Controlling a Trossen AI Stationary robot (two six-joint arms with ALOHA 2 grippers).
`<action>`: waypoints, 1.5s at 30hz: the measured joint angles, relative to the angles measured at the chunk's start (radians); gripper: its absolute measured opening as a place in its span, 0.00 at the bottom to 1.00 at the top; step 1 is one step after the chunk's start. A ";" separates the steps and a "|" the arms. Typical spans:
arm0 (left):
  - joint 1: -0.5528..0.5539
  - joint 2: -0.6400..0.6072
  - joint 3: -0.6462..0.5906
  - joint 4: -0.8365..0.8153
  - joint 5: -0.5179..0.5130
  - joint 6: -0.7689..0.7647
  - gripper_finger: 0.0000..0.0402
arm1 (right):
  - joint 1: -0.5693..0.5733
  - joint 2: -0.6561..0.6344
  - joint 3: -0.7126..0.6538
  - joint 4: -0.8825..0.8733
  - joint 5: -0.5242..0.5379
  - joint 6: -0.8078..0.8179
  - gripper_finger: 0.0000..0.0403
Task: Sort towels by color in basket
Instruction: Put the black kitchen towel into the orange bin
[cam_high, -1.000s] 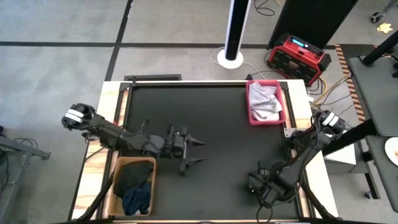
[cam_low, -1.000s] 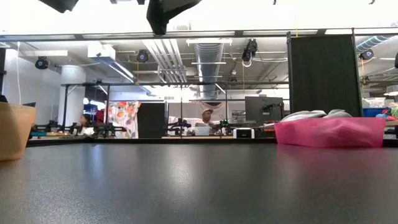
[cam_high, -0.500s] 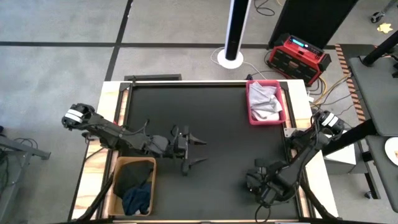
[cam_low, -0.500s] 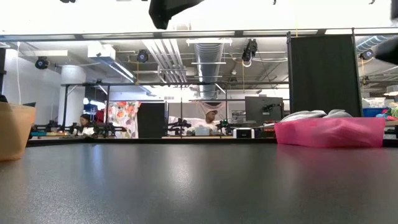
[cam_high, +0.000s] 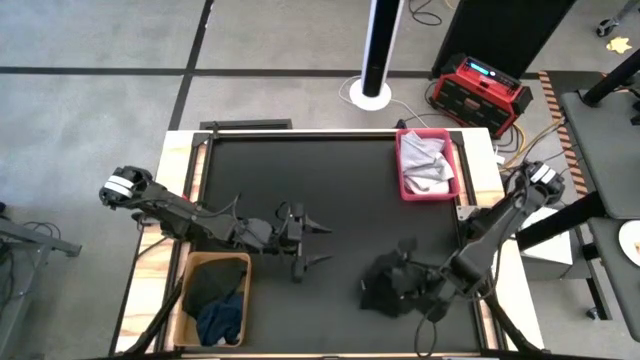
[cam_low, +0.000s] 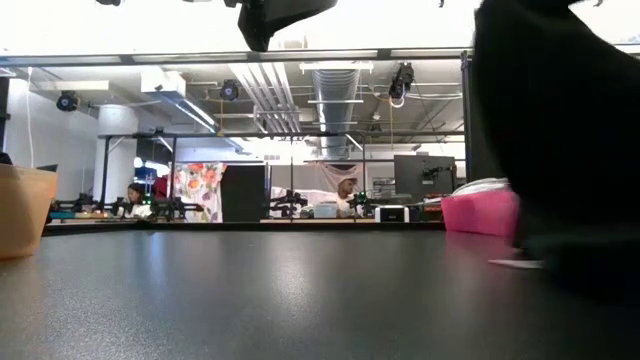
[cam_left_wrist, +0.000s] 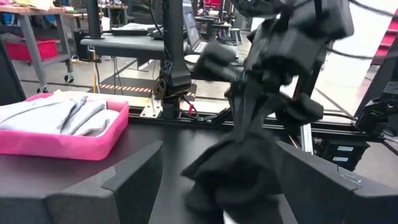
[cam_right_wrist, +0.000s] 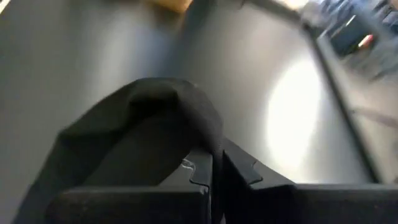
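Observation:
A black towel (cam_high: 388, 292) hangs bunched from my right gripper (cam_high: 416, 284), which is shut on it over the table's near right part. It fills the right of the low view as the black towel (cam_low: 560, 150). My left gripper (cam_high: 322, 243) stands open and level at the table's middle left, pointing toward the towel and apart from it. The pink basket (cam_high: 428, 165) at the far right holds light grey towels. The brown basket (cam_high: 215, 300) at the near left holds a black and a navy towel. My right gripper pinches a raised fold of the black towel (cam_right_wrist: 198, 127) between its two shut fingers (cam_right_wrist: 202, 171). It comes slanting down from the table's right side. The towel (cam_left_wrist: 236, 168) hangs in a slack bundle below the fingers, and its lower end (cam_low: 585, 280) reaches the table top.
Bare black table top (cam_high: 340, 180) lies between the two baskets and in front of my left gripper. A red box (cam_high: 478, 88) and a white stand (cam_high: 375, 92) are on the floor beyond the far edge. People sit in the room behind the table.
My right gripper has risen from the table's near right corner and swung toward the left edge, tipping up from pointing down. The black towel has come up with it, gathered into a bundle, and now blocks the right of the low view.

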 joint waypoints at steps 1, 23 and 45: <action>0.000 0.000 0.000 0.000 0.000 0.000 0.70 | -0.002 -0.011 0.000 0.021 0.025 -0.041 0.02; -0.001 0.018 -0.001 0.032 0.109 0.054 0.70 | -0.084 -0.268 -0.001 0.514 0.052 -0.758 0.02; 0.013 0.135 0.016 0.305 0.108 0.112 0.70 | -0.247 -0.299 0.000 0.557 -0.152 -0.783 0.02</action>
